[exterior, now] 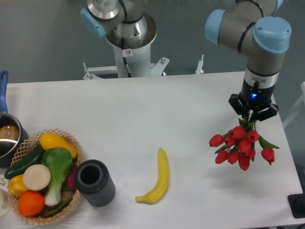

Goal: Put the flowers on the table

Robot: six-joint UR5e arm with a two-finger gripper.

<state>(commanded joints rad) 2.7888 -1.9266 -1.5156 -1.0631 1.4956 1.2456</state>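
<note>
A bunch of red tulips (239, 146) with green stems hangs blossoms-down at the right side of the white table (143, 109). My gripper (252, 116) is shut on the stems just above the blossoms, pointing straight down. The blossoms are low over the tabletop; whether they touch it I cannot tell.
A yellow banana (158, 179) lies at the front middle. A dark grey cylindrical cup (94, 182) stands beside a wicker basket (69, 145) of vegetables and fruit at the front left. A pot with a blue handle (5, 133) is at the left edge. The arm's base (128, 45) stands behind the table.
</note>
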